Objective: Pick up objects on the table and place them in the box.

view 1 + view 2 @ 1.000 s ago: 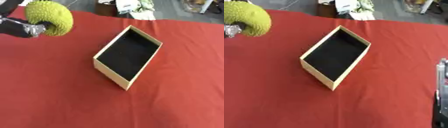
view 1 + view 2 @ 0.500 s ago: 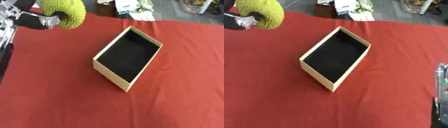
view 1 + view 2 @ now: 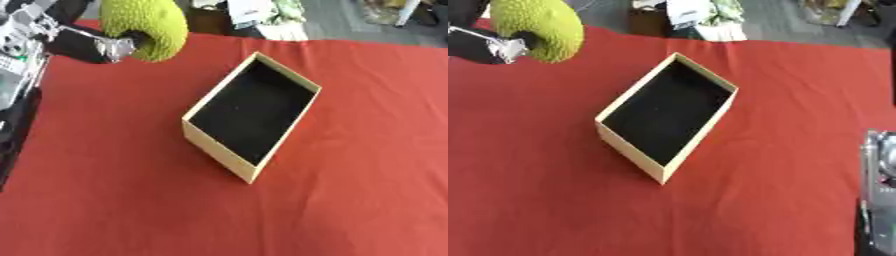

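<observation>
A bumpy yellow-green fruit (image 3: pixel 145 27) hangs in the air at the upper left, above the red cloth, with my left hand (image 3: pixel 87 45) shut on it from the left. It is up and to the left of the tan box (image 3: pixel 252 116), apart from it. The box stands open in the middle of the table, its black inside bare. Of my right hand (image 3: pixel 878 195) only a grey and black part shows at the right edge of the right eye view; its fingers cannot be made out.
A red cloth (image 3: pixel 350 200) covers the table. Beyond the far edge lie papers and clutter (image 3: pixel 262 12) on the floor. My left arm (image 3: pixel 17 90) runs down the left edge.
My left hand has carried the fruit rightward and a little nearer to the box. The box has stayed put.
</observation>
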Tool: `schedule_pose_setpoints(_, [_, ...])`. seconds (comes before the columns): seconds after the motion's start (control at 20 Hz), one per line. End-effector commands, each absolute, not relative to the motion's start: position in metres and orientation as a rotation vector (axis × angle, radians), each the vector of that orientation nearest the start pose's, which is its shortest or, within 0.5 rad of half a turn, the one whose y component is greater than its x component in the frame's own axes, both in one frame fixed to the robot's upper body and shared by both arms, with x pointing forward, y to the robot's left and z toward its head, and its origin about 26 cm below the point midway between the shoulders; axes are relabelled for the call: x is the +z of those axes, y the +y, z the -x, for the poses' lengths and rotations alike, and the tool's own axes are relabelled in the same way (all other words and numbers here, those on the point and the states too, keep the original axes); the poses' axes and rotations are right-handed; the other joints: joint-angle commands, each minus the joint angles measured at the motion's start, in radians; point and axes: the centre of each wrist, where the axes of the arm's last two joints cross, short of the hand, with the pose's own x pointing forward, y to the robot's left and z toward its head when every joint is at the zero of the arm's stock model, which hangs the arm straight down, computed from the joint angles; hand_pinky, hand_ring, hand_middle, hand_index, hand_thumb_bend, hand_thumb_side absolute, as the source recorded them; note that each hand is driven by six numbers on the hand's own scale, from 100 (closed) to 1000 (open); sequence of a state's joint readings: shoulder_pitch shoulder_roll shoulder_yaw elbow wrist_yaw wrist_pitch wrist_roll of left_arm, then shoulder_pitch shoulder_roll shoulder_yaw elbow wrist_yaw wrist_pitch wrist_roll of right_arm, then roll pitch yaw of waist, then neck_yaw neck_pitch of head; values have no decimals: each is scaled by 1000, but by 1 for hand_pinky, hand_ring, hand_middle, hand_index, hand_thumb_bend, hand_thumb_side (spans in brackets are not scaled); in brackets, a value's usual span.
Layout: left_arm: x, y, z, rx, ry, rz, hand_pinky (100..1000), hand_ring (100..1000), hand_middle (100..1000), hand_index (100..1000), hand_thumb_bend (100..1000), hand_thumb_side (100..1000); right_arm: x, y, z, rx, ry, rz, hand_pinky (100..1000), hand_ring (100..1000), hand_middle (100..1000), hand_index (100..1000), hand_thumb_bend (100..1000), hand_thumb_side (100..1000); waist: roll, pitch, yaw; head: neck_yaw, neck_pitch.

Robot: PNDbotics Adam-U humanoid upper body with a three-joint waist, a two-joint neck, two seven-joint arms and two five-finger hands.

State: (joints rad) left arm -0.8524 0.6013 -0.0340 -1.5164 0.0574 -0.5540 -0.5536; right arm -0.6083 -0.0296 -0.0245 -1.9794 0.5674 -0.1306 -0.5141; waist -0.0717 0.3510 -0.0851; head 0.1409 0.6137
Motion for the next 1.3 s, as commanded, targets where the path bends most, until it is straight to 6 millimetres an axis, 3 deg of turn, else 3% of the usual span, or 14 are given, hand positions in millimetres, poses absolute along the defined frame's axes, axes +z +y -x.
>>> schedule_pose_setpoints(0.05, [327,288,-395,1967,2304,229,422,483,507,598,143,100,276,-180,-313,304,3312,-751,803,905,526,556,100,528,9,-27,-6,10,-9])
schedule_pose_setpoints(0.2, [326,292,-399,1901,2372,181,414,470,500,591,100,100,275,-175,-312,281,3336,-711,803,909,525,555,100,527,11,-32,-19,19,-10])
schedule_pose_setpoints(0.5, [322,293,-411,1747,2503,29,422,466,500,591,100,100,273,-163,-310,244,3379,-607,803,913,525,555,100,528,17,-37,-56,58,-9])
schedule_pose_setpoints(0.85, [309,276,-418,1819,2477,-15,421,460,496,588,100,100,273,-155,-308,245,3393,-521,804,917,524,554,100,528,20,-31,-88,78,-14])
schedule_pose_setpoints(1.3, [284,251,-423,1899,2442,-80,428,464,500,596,100,179,272,-146,-306,221,3407,-421,804,922,524,554,100,529,29,-22,-107,81,-23])
